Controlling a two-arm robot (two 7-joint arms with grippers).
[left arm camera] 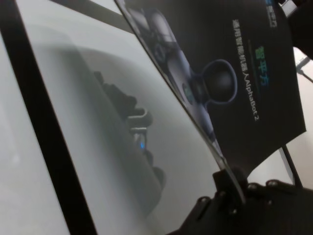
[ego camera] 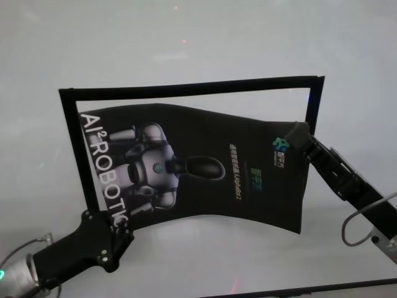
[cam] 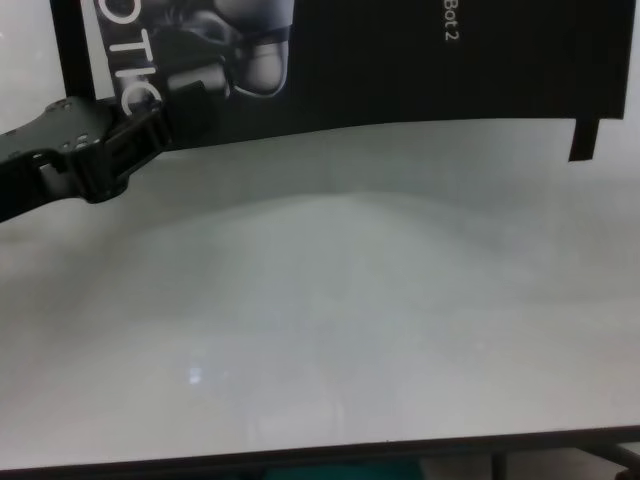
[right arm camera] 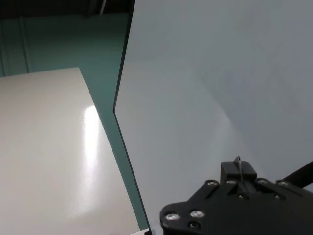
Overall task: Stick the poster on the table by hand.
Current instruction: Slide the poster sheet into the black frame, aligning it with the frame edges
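My left jaws (ego camera: 118, 225) clench the poster (ego camera: 205, 167) at its seven o'clock corner, right jaws (ego camera: 301, 138) at two o'clock; it hangs bowed above the tabletop (ego camera: 198, 56) (inside the black strips (ego camera: 186, 87)). Keep it taut, lower evenly, I judge.

Poster (ego camera: 248, 180): glossy black sheet bearing a white-grey robot picture, large white letters along one edge, small white text, and a small teal-and-white logo. Tabletop (ego camera: 186, 49): plain white-grey with a thin dark edge. Narrow strips (ego camera: 198, 87): plain black. Left gripper (ego camera: 115, 231) and right gripper (ego camera: 302, 138): black.
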